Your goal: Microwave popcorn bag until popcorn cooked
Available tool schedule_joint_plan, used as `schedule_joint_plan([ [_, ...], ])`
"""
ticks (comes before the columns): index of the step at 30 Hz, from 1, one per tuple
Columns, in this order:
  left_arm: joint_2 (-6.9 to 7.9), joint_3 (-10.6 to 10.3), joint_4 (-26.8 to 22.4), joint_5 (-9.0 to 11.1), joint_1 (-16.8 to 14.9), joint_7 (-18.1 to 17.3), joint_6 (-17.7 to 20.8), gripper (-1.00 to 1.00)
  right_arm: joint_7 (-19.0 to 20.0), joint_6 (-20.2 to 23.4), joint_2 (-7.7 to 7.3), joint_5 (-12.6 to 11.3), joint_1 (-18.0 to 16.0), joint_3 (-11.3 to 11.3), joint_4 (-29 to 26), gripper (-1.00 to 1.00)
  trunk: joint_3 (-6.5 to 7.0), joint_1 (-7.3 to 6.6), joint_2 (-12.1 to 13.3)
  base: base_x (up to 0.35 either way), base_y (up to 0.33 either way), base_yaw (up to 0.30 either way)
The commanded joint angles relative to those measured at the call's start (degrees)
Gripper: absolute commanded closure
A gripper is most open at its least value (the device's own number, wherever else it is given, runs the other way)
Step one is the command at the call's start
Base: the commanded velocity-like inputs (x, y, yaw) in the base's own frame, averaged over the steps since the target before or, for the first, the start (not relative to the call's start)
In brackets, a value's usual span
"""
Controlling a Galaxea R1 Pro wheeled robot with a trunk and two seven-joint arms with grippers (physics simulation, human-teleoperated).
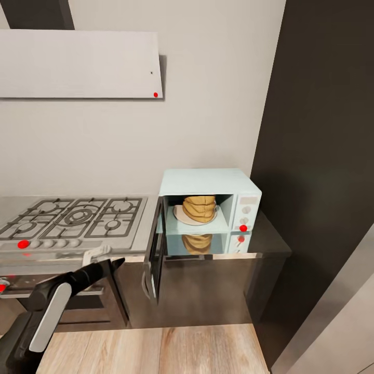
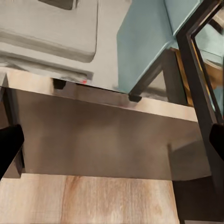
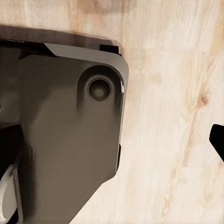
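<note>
- Microwave [image 1: 208, 208] sits on countertop [image 1: 270, 236] at the right end, against the dark tall panel [image 1: 322, 156]; door [image 1: 154, 254] swung wide open toward 9 o'clock.
- Popcorn bag [image 1: 199, 206], tan and creased, stands upright on the white turntable plate [image 1: 183, 215] inside the cavity; its reflection shows on the glossy countertop below. Popcorn itself can't be made out.
- Control panel at the microwave's 3 o'clock side carries round knobs, with one red dot on it.
- Gas hob [image 1: 72, 218] lies on the counter at 9 o'clock of the microwave, with the built-in oven front below it.
- Left gripper [image 1: 106, 266] hovers in front of the cabinets, at 8 o'clock of the open door, touching nothing; in the left wrist view its fingertips [image 2: 9, 144] stand wide apart with nothing between them, so it's released.
- Left wrist view also catches the microwave's pale blue side [image 2: 140, 46] and the door frame.
- Right wrist view: wood floor [image 3: 172, 93] and the robot's dark base [image 3: 65, 140]; one dark fingertip [image 3: 218, 139] at the edge, the other hard to pick out, so can't tell whether it's spread or closed.
</note>
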Motion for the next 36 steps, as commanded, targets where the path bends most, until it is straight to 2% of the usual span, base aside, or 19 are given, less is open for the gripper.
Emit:
schedule_joint_plan([
  [1, -0.09, -0.04, -0.03, 0.25, -0.19, 0.08, 0.3, -1.0, -0.04, -0.25, 0.01, 0.57, -0.09, -0.49, 0.18, -1.0, -0.09, 0.02, -0.08, 0.0, 0.0, 0.0],
  [7, -0.34, -0.49, 0.16, 0.25, -0.32, 0.15, 0.28, -1.0, -0.1, -0.8, 0.27, 0.5, -0.08, -0.55, 0.18, -1.0, -0.08, 0.02, -0.08, 0.0, 0.0, -0.007],
  [8, -0.38, -1.06, 0.37, 0.2, -0.32, 0.28, 0.26, -1.0, -0.24, -0.82, 0.4, 0.49, -0.08, -0.56, 0.18, -1.0, -0.07, 0.02, -0.08, 0.0, 0.0, -0.108],
  [13, -0.41, -10.05, 0.55, -0.86, -0.33, 0.62, 0.25, -1.0, -0.33, -0.81, 0.53, 0.5, -0.09, -0.57, 0.18, -1.0, 0.06, 0.02, -0.08, 0.0, 0.0, -0.198],
  [15, -0.37, -10.81, 0.58, -0.98, -0.33, 0.61, 0.29, -1.0, -0.31, -0.82, 0.55, 0.49, -0.09, -0.58, 0.18, -1.0, 0.09, 0.02, -0.08, 0.0, 0.0, -0.227],
  [24, -0.43, -11.45, 0.0, -0.98, -0.33, 0.03, 0.51, -1.0, -0.39, -0.85, 0.56, 0.48, -0.09, -0.58, 0.18, -1.0, 0.1, 0.02, -0.08, 0.0, 0.0, -0.234],
  [28, -0.92, -11.55, -0.17, -0.98, -0.33, -0.09, 0.46, -1.0, -0.39, -0.85, 0.58, 0.48, -0.09, -0.58, 0.18, -1.0, 0.1, 0.02, -0.08, 0.0, 0.0, -0.235],
  [29, -1.38, -11.58, -0.18, -1.01, -0.33, 0.01, 0.45, -1.0, -0.39, -0.85, 0.57, 0.48, -0.09, -0.58, 0.18, -1.0, 0.1, 0.02, -0.08, 0.0, 0.0, -0.236],
  [32, -4.43, -11.7, -0.2, -1.13, -0.33, 0.53, 0.4, -1.0, -0.39, -0.85, 0.57, 0.48, -0.09, -0.58, 0.18, -1.0, 0.1, 0.02, -0.08, 0.0, 0.0, -0.237],
  [35, -6.16, -11.73, -0.19, -1.27, -0.33, 0.77, 0.27, -1.0, -0.39, -0.85, 0.45, 0.48, -0.09, -0.58, 0.18, -1.0, 0.1, 0.02, -0.08, 0.0, 0.0, -0.237],
  [36, -6.62, -11.7, -0.21, -1.86, -0.33, 0.96, 0.16, -1.0, -0.39, -0.85, 0.46, 0.48, -0.09, -0.58, 0.18, -1.0, 0.1, 0.02, -0.08, 0.0, 0.0, -0.238],
])
